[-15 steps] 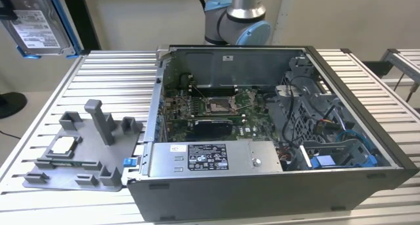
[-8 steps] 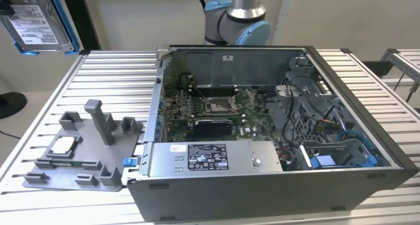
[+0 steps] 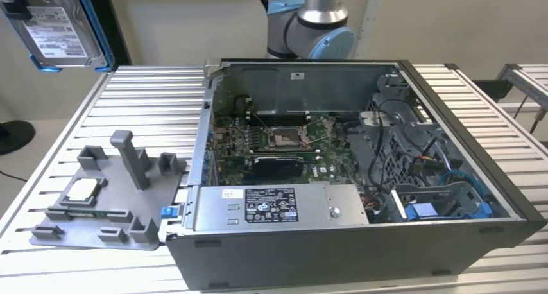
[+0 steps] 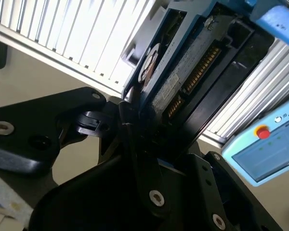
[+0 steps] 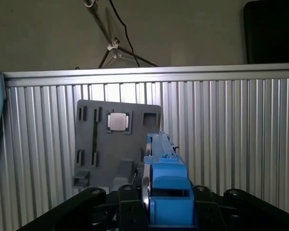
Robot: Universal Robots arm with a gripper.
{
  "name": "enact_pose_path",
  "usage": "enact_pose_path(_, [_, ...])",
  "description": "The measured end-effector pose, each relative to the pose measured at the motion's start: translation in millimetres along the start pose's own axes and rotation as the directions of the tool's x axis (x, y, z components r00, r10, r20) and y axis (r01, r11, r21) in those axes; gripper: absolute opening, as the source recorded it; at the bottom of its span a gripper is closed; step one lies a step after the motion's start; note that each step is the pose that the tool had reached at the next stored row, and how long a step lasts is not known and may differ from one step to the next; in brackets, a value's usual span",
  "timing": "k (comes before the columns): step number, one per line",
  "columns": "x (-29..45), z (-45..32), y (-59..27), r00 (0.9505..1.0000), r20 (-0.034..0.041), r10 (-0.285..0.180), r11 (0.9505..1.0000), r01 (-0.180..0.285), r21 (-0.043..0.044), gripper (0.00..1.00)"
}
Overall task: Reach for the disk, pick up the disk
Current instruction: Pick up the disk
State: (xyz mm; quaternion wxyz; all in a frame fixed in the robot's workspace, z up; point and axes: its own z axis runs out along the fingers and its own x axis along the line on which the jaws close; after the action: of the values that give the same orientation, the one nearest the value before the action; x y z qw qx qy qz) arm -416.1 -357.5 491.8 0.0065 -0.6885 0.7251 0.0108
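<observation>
While one disk (image 3: 58, 25) hangs clear of the table, the gripper (image 5: 167, 206) is closed on it, its black fingers (image 4: 129, 120) pressed against the two broad faces. The disk stands on edge between them, white label facing outward in the exterior view. Two blue rails (image 3: 102, 47) run along its long edges, and in the first wrist view one rail points straight away from the gripper. In the second wrist view one row of gold contacts shows on the disk's narrow end.

Below the gripper lies one ribbed metal table (image 3: 145, 101). On it, beneath and a little ahead of the gripper, rests one grey plastic tray (image 3: 94, 210) with several upright posts. One small square silver chip (image 3: 81, 190) sits in a pocket of that tray.

Farther from the gripper, toward the exterior view's right, stands one open computer case (image 3: 342, 255) on the same table. Inside its near wall is one long grey box (image 3: 274, 207) with a black-and-white sticker. Behind the case rises one robot arm (image 3: 312, 18). Beyond the table edge, past the gripper in the second wrist view, is one blue handset (image 4: 267, 149) with a red button.
</observation>
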Motion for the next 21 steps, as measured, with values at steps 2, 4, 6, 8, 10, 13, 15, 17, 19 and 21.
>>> enact_pose_path(2, [-0.3, 0.0, -5.7, 1.0, 0.0, 0.0, 1.0, 0.0, 0.0, 0.0])
enact_pose_path(4, [-0.5, 0.0, -11.0, 1.0, 0.0, 0.0, 1.0, 0.0, 0.0, 0.0])
enact_pose_path(6, [-0.8, -0.1, -15.9, 1.0, 0.0, 0.0, 1.0, 0.0, -0.0001, 0.0])
enact_pose_path(8, [-1.0, -0.1, -19.7, 1.0, 0.0, 0.0, 1.0, 0.0, 0.0, 0.0])
enact_pose_path(10, [-1.2, -0.1, -23.3, 1.0, 0.0001, 0.0, 1.0, 0.0, 0.0, 0.0])
enact_pose_path(13, [-1.5, -0.2, -28.9, 1.0, 0.0, 0.0, 1.0, 0.0, -0.0001, 0.0])
enact_pose_path(15, [-1.7, -0.2, -32.5, 1.0, 0.0, 0.0, 1.0, 0.0, -0.0001, 0.0])
enact_pose_path(17, [-1.9, -0.2, -36.0, 1.0, 0.0, 0.0, 1.0, 0.0, -0.0001, 0.0])
enact_pose_path(19, [-2.0, -0.2, -39.3, 1.0, 0.0, 0.0, 1.0, 0.0, 0.0, 0.0])
enact_pose_path(21, [-2.2, -0.2, -42.5, 1.0, 0.0, 0.0, 1.0, 0.0, 0.0, 0.0])
